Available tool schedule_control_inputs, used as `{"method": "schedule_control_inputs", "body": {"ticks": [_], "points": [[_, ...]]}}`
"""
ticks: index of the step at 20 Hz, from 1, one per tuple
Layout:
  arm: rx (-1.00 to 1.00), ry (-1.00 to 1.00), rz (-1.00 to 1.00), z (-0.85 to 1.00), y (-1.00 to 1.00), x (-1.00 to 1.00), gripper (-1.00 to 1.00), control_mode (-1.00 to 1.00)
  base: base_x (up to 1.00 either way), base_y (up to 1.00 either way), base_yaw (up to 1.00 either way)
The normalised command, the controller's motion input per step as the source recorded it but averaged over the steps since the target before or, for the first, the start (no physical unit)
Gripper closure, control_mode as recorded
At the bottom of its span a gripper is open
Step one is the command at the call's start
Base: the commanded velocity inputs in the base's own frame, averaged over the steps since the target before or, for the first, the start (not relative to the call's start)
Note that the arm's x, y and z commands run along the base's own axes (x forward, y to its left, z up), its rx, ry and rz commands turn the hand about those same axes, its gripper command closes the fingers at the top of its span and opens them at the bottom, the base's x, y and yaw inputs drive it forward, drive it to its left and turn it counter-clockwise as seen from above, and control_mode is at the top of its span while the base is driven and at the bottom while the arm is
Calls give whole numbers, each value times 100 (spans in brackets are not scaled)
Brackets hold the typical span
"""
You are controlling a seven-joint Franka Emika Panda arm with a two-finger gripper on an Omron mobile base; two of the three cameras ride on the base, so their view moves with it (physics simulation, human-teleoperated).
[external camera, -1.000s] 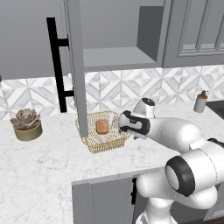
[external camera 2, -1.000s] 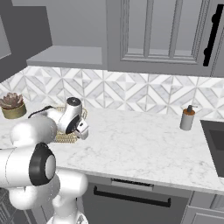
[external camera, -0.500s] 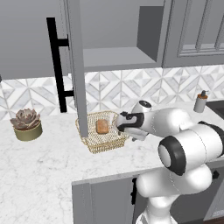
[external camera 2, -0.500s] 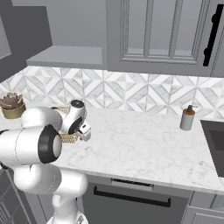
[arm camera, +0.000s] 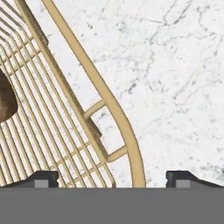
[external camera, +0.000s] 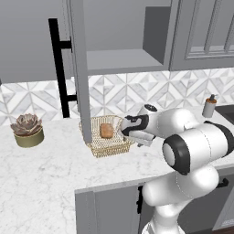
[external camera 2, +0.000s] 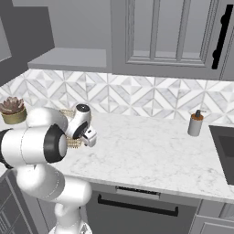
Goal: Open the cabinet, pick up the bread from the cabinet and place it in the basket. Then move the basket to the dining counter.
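The gold wire basket (external camera: 109, 147) stands on the marble worktop under the open cabinet (external camera: 123, 59), whose door (external camera: 78, 68) with its black bar handle (external camera: 58, 68) swings out to the left. The golden-brown bread (external camera: 106, 131) lies inside the basket. My gripper (external camera: 132, 136) hangs open at the basket's right side. In the hand view the two fingertips (arm camera: 42, 179) straddle the basket's rolled rim (arm camera: 109, 105) and its small loop handle, and the bread (arm camera: 6, 100) shows at the left edge. From the right base view my gripper (external camera 2: 89, 137) covers most of the basket (external camera 2: 73, 144). The dining counter is out of view.
A potted succulent (external camera: 27, 130) sits left of the basket on the worktop (external camera: 45, 183). A soap bottle (external camera 2: 195, 123) stands far right beside a sink edge (external camera 2: 224, 146). A closed glass-paned cabinet (external camera 2: 160, 32) hangs above. A diamond-tile backsplash (external camera 2: 137, 96) backs the worktop.
My hand has shifted slightly left and down toward the basket's right rim. The jaws stay open. Basket and bread have shifted slightly toward the backsplash.
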Motion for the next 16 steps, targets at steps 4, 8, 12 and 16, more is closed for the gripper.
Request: {"method": "schedule_control_inputs", "body": {"ticks": [4,8,12,16], "points": [[0,8,0,-9,23,0,100,-100,0,0,0],[0,2,0,0,17,0,100,-100,0,0,0],[0,1,-20,9,-11,-23,100,-100,0,0,0],[13,-18,-21,82,-15,-60,100,-100,0,0,0]]}}
